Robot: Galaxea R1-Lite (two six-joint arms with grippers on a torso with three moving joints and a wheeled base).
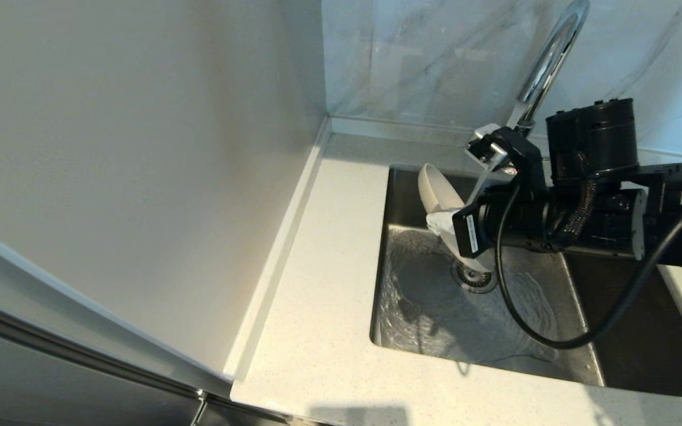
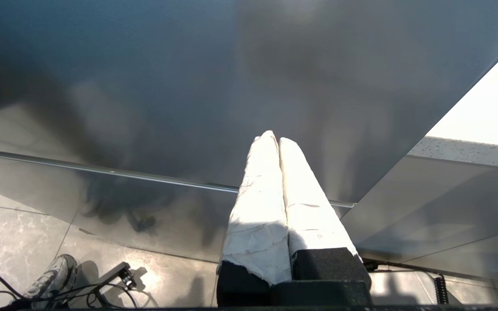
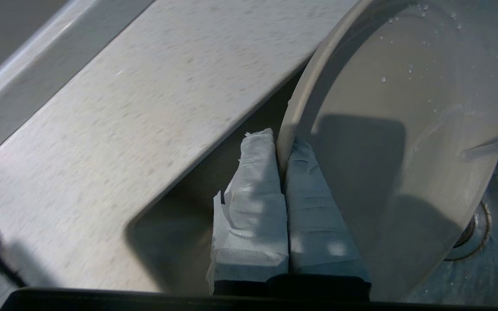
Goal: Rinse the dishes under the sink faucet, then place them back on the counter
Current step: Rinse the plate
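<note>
The cream-white plate [image 3: 404,142] stands on edge over the sink [image 1: 412,307], above the round drain [image 1: 475,277], its rim clamped between the 2 paper-wrapped fingers [image 3: 253,207] of the right gripper [image 1: 449,228], with water droplets on its face and water swirling across the steel basin floor. The chrome faucet [image 1: 545,59] rises behind, by the speckled off-white counter [image 1: 317,296] and grey-veined marble wall [image 1: 436,53]. The left gripper [image 2: 277,140] hangs below counter level, fingers pressed together on nothing; a white label on the right wrist is unreadable.
</note>
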